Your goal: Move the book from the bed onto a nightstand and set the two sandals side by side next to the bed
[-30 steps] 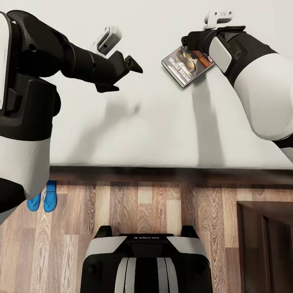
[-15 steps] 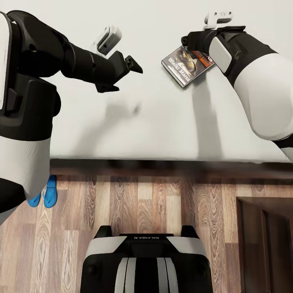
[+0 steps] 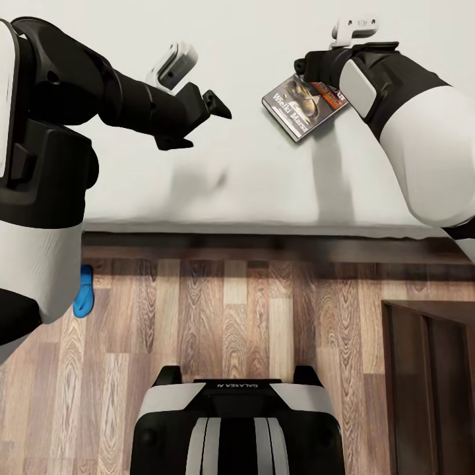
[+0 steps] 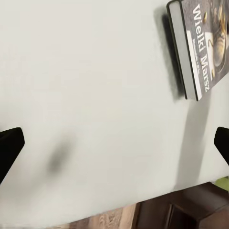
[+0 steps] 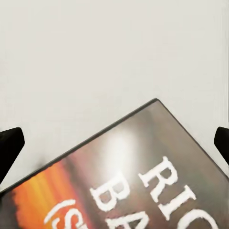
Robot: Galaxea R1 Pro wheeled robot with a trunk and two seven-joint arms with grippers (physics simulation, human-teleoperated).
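Bed (image 3: 251, 191): mattress bare except the book (image 3: 303, 105) at 1 o'clock. Right gripper (image 5: 114, 138) hangs spread above it, not clamped. Left gripper (image 4: 114, 143) spread, idle. One sandal (image 3: 84, 300) at 8 o'clock.

Bed (image 3: 251, 191) top is wide bare mattress between the two arms, nothing lying there, free passage. The book (image 3: 305, 105) is the only object on it, held up off the surface under the right tool (image 3: 310, 79), whose fingertips (image 5: 9, 145) stand apart either side of the cover. Left tool (image 3: 214, 109) hangs over bare mattress, wide apart, well clear of the book. Floor (image 3: 251, 310) strip between bed edge and robot base is open. Dark cabinet (image 3: 429, 389) blocks the right side; a blue sandal (image 3: 84, 297) lies by the left arm.
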